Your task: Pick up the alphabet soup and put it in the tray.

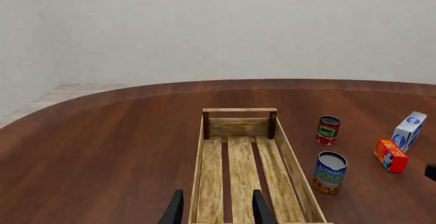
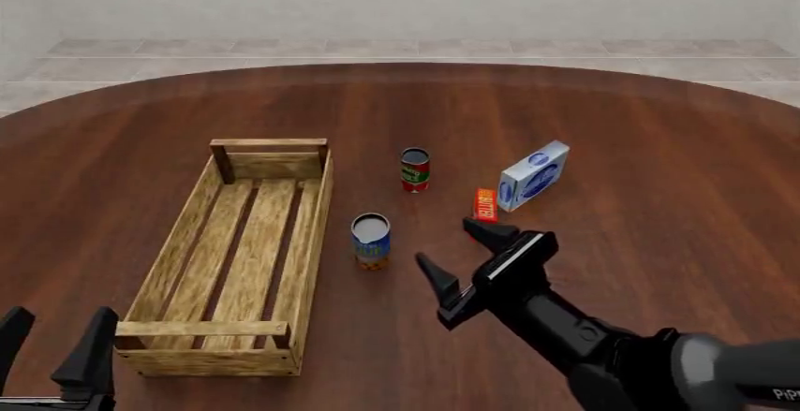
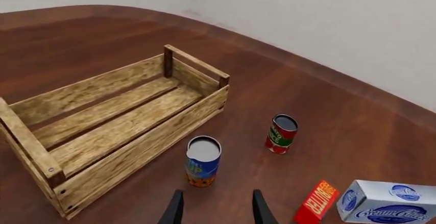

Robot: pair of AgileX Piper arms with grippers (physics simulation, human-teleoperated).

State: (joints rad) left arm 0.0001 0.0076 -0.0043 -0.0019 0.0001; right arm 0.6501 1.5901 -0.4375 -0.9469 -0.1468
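Observation:
The alphabet soup (image 2: pixel 370 240) is a blue-labelled can with an orange band, standing upright on the table just right of the tray (image 2: pixel 187 247). The same alphabet soup (image 3: pixel 203 161) stands in the right wrist view a little ahead of my right gripper (image 3: pixel 214 207), and the alphabet soup (image 1: pixel 330 172) also shows beside the tray (image 1: pixel 293 165) in the left wrist view. My right gripper (image 2: pixel 458 253) is open and empty, hovering right of the can. At the near left, by the tray's near end, my left gripper (image 2: pixel 52 336) is open and empty. The tray (image 3: pixel 140 147) holds nothing.
A red-and-green can (image 2: pixel 415 169) stands beyond the soup. A small orange-red box (image 2: pixel 485 205) and a white-and-blue carton (image 2: pixel 534 176) lie to the right, close to my right gripper. The round wooden table (image 2: pixel 650 149) extends far back.

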